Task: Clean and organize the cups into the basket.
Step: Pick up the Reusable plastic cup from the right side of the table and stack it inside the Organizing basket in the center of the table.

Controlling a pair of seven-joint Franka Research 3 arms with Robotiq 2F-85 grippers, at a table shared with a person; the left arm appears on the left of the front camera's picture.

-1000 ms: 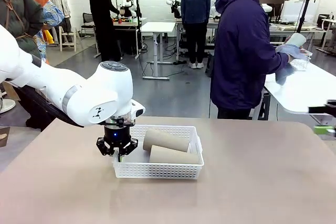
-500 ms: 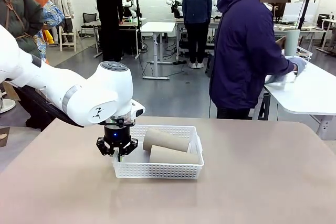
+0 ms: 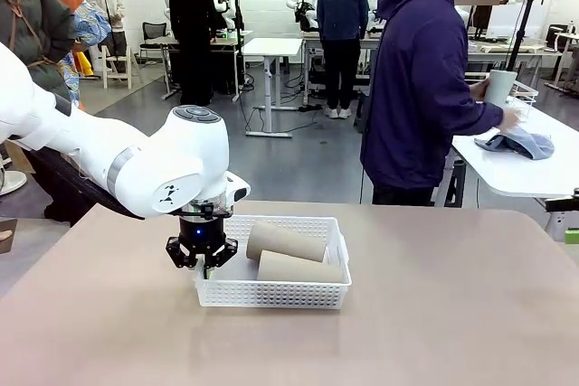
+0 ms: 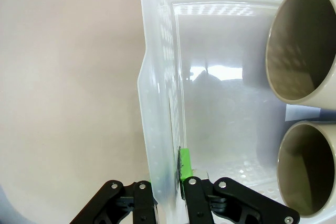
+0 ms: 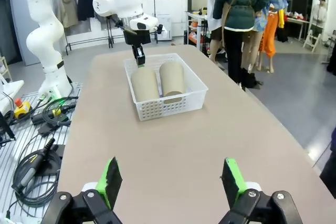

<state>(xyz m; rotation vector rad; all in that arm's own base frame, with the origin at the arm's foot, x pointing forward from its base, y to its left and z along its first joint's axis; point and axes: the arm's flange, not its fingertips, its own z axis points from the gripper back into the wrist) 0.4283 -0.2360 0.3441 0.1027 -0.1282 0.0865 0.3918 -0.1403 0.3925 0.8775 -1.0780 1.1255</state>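
Observation:
The white lattice basket (image 3: 271,294) sits mid-table, and two tan cups (image 3: 285,240) (image 3: 298,268) lie on their sides inside it. My left gripper (image 3: 203,258) is shut on the basket's left wall; in the left wrist view the wall (image 4: 157,129) runs between the fingers (image 4: 185,163), with the open mouths of the cups (image 4: 302,51) (image 4: 307,166) to the right. My right gripper (image 5: 172,182) is open, raised over the table, well short of the basket (image 5: 173,106). At a side table, the person holds a mint green cup (image 3: 498,88).
A blue-grey cloth (image 3: 520,142) lies on the white side table (image 3: 507,174) at the right. The person stands at the far table edge, turned toward the side table. Cables (image 5: 37,161) lie on the slatted metal stand beside the table. Bare brown tabletop (image 3: 434,314) surrounds the basket.
The person has put the cloth down on the side table and moved the mint cup in their hands. My left gripper and the basket have not moved.

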